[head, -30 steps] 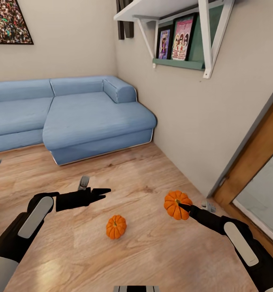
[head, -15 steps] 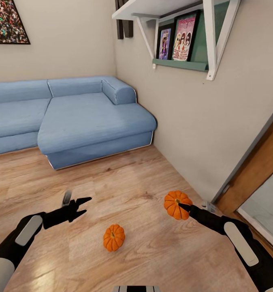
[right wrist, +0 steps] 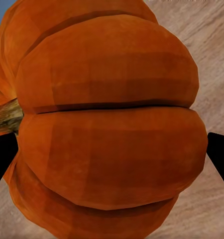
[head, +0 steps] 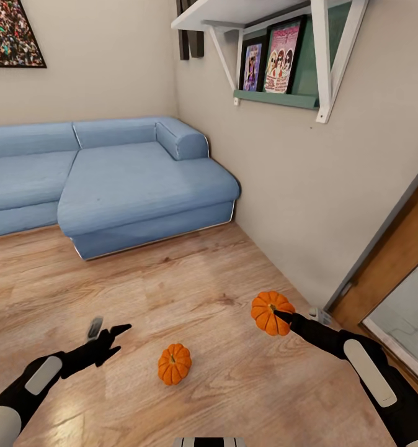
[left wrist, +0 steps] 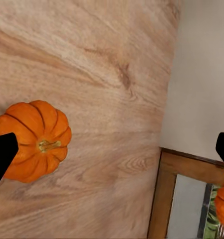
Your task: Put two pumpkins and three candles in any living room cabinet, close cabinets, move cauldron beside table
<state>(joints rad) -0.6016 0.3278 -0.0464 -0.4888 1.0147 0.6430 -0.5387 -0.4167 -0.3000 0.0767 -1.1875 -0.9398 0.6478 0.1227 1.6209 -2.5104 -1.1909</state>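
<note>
Above floor: 2 pumpkins, one (head: 272, 313) clamped in R fingers (head: 282, 318), other (head: 174, 364) loose; L fingers (head: 117, 336) apart.

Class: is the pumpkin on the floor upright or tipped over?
Upright. The pumpkin on the floor rests on the wood with its stem pointing up.

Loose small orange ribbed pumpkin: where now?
Head view: small orange ribbed pumpkin sits on the wood floor, low centre, between the open left gripper and the right gripper.
</note>
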